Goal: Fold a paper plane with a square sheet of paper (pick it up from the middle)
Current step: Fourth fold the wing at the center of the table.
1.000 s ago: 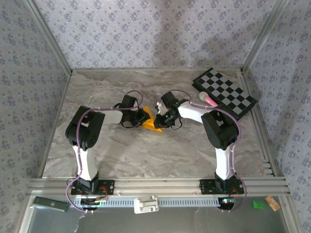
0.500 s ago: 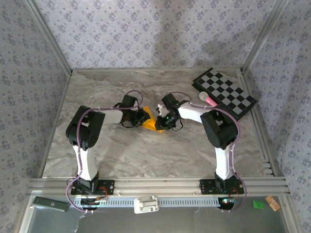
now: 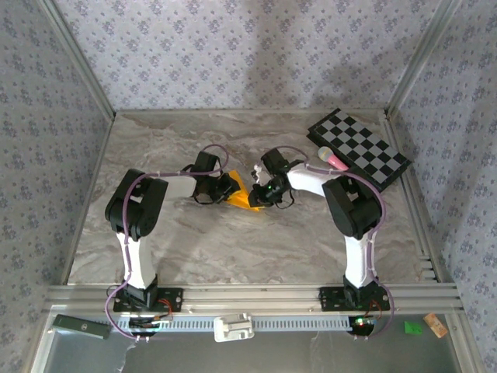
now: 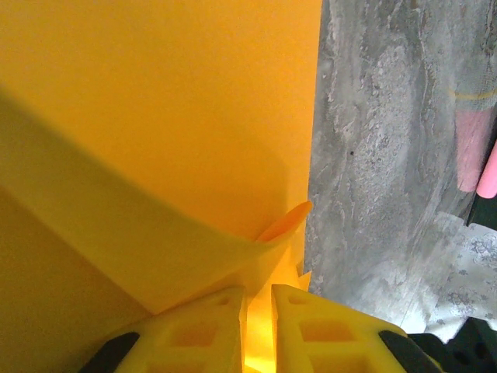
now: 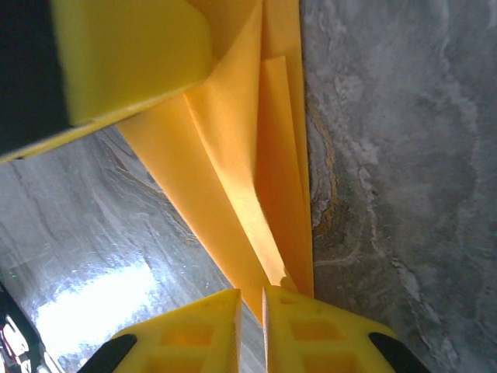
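Note:
The orange-yellow sheet of paper (image 3: 243, 196), folded into a layered, pointed wedge like a paper plane, sits mid-table between both grippers. My left gripper (image 3: 227, 190) is shut on its left end. In the left wrist view the paper (image 4: 155, 140) spreads wide, and a fold runs down between the yellow fingertips (image 4: 210, 326) of that gripper (image 4: 258, 318). My right gripper (image 3: 259, 195) is shut on the right end. In the right wrist view the narrow creased layers (image 5: 241, 179) taper into this gripper (image 5: 251, 315), with the other gripper's yellow finger (image 5: 132, 54) at top left.
A black-and-white checkered board (image 3: 359, 145) lies at the back right, with a pink-tipped stick (image 3: 332, 159) beside its near-left edge. The stick's pink end (image 4: 475, 151) also shows in the left wrist view. Patterned walls enclose the marble table (image 3: 194, 249).
The right wrist has shifted very slightly to the right. The paper and the left gripper stay where they were.

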`<state>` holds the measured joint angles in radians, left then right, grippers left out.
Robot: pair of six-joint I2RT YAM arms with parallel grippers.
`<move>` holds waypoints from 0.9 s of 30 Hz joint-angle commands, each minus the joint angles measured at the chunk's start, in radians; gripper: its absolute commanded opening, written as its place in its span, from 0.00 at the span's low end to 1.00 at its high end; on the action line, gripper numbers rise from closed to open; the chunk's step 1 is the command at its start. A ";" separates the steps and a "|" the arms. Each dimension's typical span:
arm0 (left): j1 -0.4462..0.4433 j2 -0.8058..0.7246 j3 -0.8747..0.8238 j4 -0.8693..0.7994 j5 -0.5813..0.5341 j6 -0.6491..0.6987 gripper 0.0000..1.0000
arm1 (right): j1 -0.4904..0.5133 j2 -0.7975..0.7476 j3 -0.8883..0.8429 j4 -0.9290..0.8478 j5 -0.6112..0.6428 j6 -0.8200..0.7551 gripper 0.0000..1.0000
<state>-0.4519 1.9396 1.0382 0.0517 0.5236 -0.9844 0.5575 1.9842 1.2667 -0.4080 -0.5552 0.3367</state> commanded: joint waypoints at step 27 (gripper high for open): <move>0.002 0.044 0.002 -0.062 -0.028 0.012 0.16 | 0.009 0.073 0.041 -0.068 -0.073 -0.006 0.19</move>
<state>-0.4519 1.9430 1.0386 0.0525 0.5285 -0.9844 0.5591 2.0392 1.3167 -0.4129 -0.5995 0.3504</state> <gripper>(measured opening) 0.161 0.191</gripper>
